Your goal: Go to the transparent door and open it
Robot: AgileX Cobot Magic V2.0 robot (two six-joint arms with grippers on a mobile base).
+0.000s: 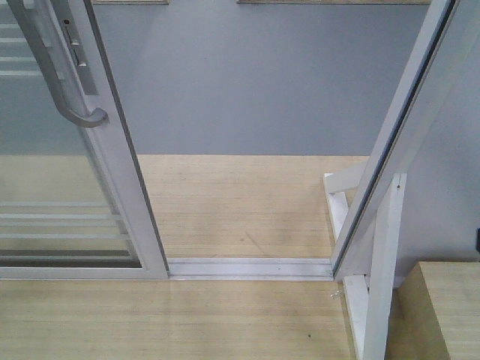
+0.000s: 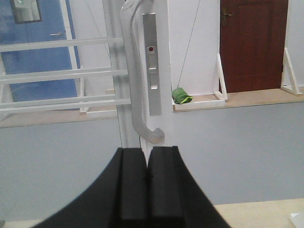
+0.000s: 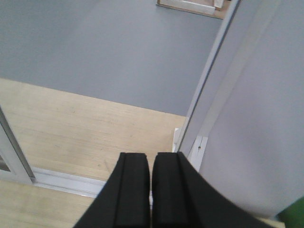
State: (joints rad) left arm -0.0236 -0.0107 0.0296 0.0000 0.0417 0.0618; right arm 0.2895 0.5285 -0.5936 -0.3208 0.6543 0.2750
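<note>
1. Transparent door (image 1: 82,187) stands slid to my left, doorway gap beside it.
2. My left claw (image 2: 147,178) and right claw (image 3: 151,183) are both pressed together, empty.
3. Left claw sits below the handle (image 2: 135,85); pushing forward closed could glance off its curved end.

Left pincer (image 2: 147,187) matte black, two flat rectangular fingers flaring into curved shoulders; right pincer (image 3: 151,190) identical.

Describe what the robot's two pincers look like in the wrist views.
Both look alike. The left pincer and the right pincer each have two matte black fingers with flat, blocky rectangular inner faces and outer sides that curve outward toward the base. No cables, markings or labels show on either.
</note>
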